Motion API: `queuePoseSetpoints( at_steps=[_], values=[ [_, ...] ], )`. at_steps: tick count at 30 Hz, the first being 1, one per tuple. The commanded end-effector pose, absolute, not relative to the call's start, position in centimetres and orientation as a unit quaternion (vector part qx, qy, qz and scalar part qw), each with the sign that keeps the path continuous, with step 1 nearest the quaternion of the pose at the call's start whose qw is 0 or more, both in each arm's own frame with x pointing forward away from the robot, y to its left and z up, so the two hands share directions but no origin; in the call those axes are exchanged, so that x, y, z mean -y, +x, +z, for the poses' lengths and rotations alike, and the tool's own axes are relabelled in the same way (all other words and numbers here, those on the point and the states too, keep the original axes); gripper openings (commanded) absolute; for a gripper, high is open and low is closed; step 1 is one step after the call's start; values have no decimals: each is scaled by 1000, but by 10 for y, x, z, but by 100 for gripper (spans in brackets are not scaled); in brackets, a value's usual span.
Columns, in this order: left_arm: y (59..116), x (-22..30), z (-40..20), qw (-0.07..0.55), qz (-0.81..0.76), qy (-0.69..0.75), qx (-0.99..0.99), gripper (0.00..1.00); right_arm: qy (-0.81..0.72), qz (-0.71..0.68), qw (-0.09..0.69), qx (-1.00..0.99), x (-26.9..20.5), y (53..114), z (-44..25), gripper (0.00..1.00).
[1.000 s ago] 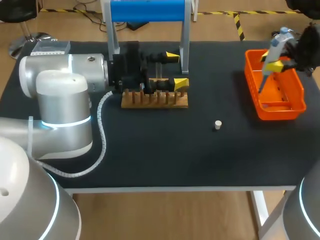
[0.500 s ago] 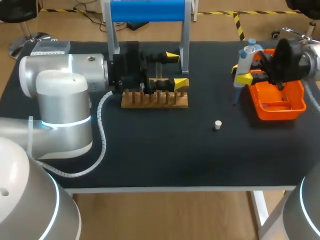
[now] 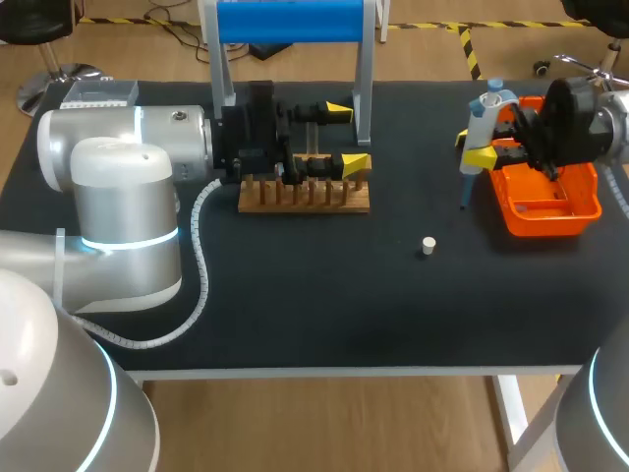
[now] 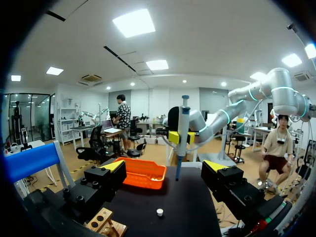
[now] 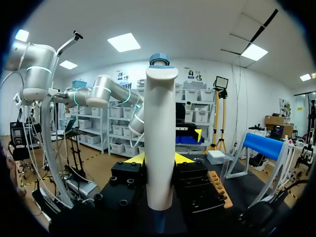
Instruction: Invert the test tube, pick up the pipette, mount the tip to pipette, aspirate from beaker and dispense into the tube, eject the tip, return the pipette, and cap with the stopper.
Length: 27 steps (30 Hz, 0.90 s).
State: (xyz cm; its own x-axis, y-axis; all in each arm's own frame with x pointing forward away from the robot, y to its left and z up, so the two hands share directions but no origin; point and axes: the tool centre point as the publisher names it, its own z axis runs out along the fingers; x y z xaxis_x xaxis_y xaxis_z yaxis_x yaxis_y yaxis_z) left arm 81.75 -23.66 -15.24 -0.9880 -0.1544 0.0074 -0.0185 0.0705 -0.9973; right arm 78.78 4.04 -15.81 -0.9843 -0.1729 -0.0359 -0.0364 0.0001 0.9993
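The right gripper (image 3: pixel 471 146) is closed on the pipette (image 3: pixel 482 110), with its two black, yellow-tipped fingers pressing the barrel from both sides. The pipette stands upright. It has a smooth pale plastic body with a blue cap on top and narrows downward to a thin point. It hangs above the bench (image 3: pixel 324 295), just left of the orange tray (image 3: pixel 550 218).

The tray is a single rectangular bin of glossy plastic with slotted walls, sitting at the right end of the bench. Near of the pipette, a small white stopper (image 3: pixel 428 245), short and round, stands alone on the bench's matte black cover.

The left gripper (image 3: pixel 347 137) lies level at the far middle of the bench. Its two blocky black fingers are spread wide, and the left wrist view shows nothing between them. It is above the right part of the wooden rack (image 3: pixel 305 197), a low block of light wood with a row of upright slots.

Just beyond the rack stands a metal frame carrying a blue cylinder (image 3: pixel 290 20).

There is one pipette, one stopper, one tray and one rack.
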Motion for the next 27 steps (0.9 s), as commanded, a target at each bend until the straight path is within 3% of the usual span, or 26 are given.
queuePoseSetpoints(
  at_steps=[1,15,27],
  values=[
    [818,237,-153,50,-679,-59,-730,100,70,-702,47,707,-69,782,-160,0],
    [817,236,-152,55,-684,-61,-725,100,73,-698,51,711,-134,777,-175,0],
    [811,239,-146,71,-704,-37,-706,100,66,-704,46,705,-148,775,-182,0]
  ],
)
